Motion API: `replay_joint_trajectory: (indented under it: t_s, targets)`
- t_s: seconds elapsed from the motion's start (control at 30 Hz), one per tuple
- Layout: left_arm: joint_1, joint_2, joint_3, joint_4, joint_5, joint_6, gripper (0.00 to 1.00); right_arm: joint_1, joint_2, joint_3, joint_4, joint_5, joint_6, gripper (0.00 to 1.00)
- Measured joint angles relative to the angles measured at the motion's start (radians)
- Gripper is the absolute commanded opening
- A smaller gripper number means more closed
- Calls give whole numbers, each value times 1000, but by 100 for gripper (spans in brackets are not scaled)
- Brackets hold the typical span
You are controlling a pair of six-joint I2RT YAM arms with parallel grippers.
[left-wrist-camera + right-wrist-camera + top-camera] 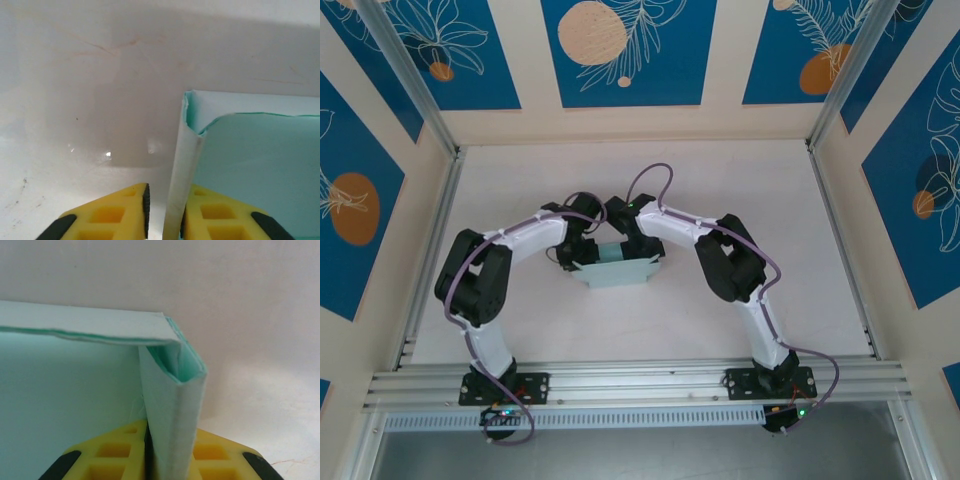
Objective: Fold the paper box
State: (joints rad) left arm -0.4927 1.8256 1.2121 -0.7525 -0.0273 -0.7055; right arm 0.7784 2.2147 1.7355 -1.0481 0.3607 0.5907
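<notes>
Mint card, thin and quick to crease, is what we are working. The box (617, 270) sits part-formed in the middle of the worktop (650, 180), with its floor (260, 175) flat and its ends turned up.

The left claw (164, 200) is around the left end wall (182, 165), not yet closed on it. Its inner pad is against the card and a thin gap shows at the outer pad, so we judge that grip not yet made. The right claw (170, 437) is clamped on the right end wall (175, 410), where the card is doubled over into a rolled lip (182, 365) that meets the far long wall (80, 322) at the corner.

We read the step in hand as setting both end walls: doubling each over and pressing the crease firm.

- **Even squeeze:** we squeeze both ends equally and keep the claws level, so neither side pulls the floor off the worktop.
- **Straight pressure:** we press square across the card, not outward. Nothing else pins the box, and the smooth surface would likely let it slide.
- **Left grip:** it probably wants a little more closing before any load goes through it.
- **Far corners:** the lip bulges open there instead of lying flat, so we seat it gently. Hard force on a loop like that may buckle the wall instead of sharpening the fold.
</notes>
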Motion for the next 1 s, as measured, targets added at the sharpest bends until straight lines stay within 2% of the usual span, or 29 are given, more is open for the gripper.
replay_joint_trajectory:
  t_s: [0.07,0.2,0.4,0.83,0.93,1.0]
  targets:
    - [-4,14,19,-20,-14,0,23,-5,0,0,0,-12,0,20]
    - [-14,51,69,-47,-46,-3,11,-22,-1,-5,9,-53,0,20]
    - [-25,74,105,-76,-81,5,0,-37,-28,-50,54,-79,6,16]
    - [-19,80,112,-74,-101,3,0,-37,11,13,19,-69,113,15]
    - [-19,69,98,-56,-97,5,0,-33,7,6,27,-63,116,18]
    - [-19,48,72,-23,-92,5,9,-24,0,-2,35,-45,109,20]
